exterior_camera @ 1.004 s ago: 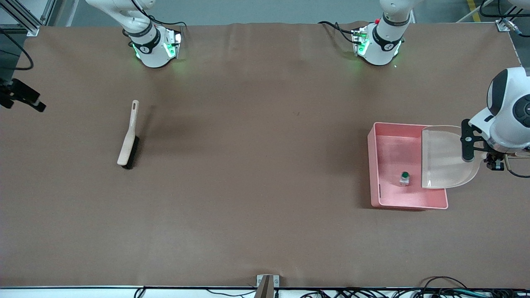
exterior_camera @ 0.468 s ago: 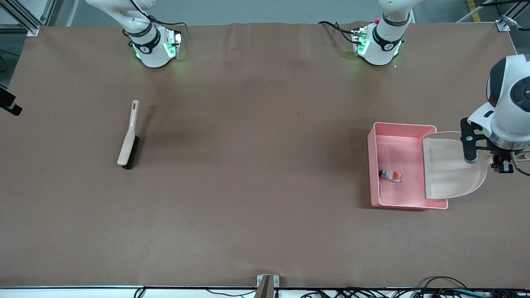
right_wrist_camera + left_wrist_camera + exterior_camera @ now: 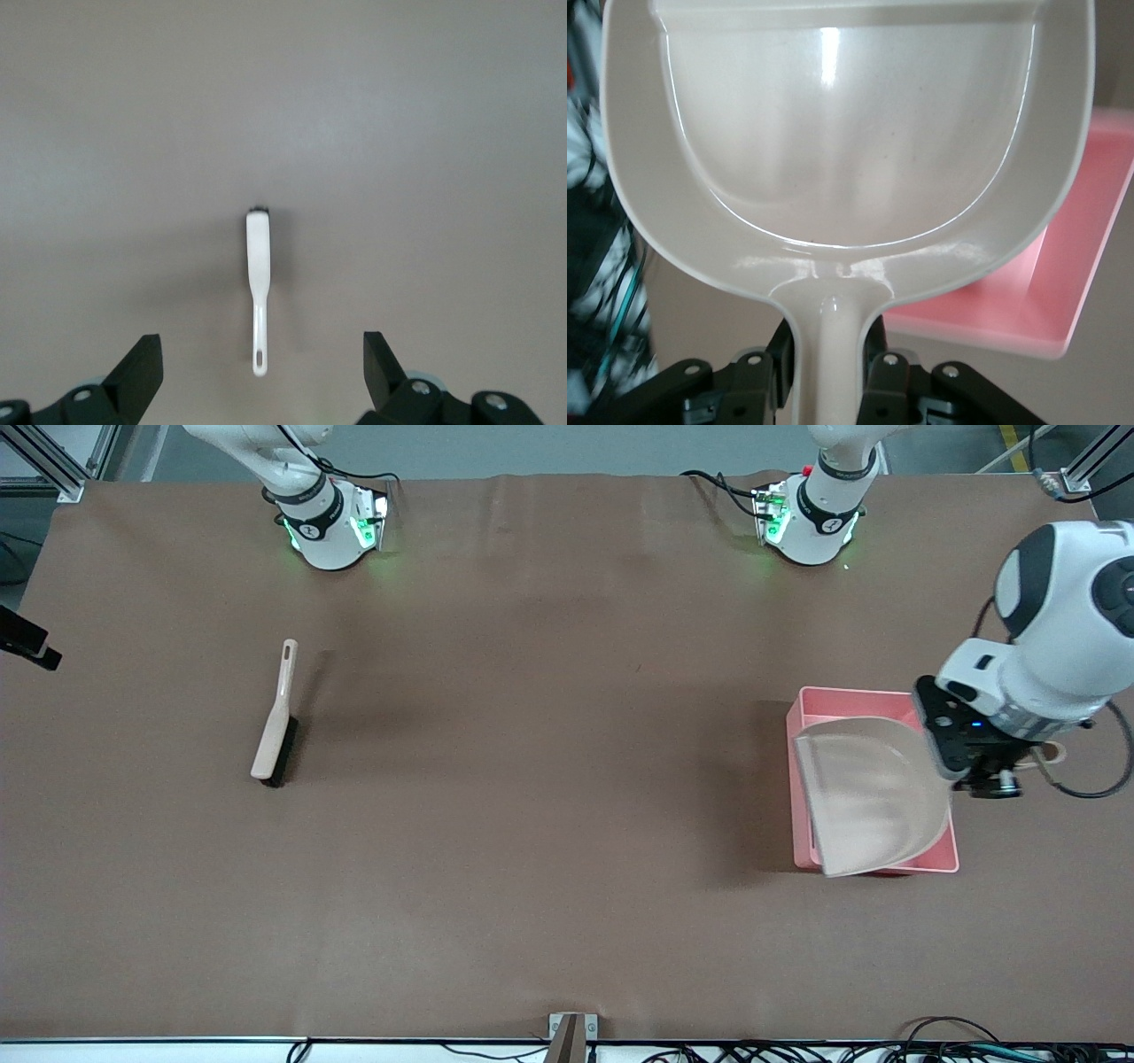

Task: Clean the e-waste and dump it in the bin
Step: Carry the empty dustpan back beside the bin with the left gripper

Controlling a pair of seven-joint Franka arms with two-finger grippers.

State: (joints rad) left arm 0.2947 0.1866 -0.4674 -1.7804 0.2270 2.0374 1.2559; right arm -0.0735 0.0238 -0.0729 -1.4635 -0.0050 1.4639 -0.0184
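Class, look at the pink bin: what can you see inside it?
The beige dustpan, held by the left gripper, hangs over the pink bin and covers most of its floor. No e-waste shows; any there is hidden.

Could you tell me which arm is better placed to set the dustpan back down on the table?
The left. Its gripper is shut on the dustpan handle, holding it over the pink bin. The right gripper hangs open high above the brush, toward the table's right-arm end.
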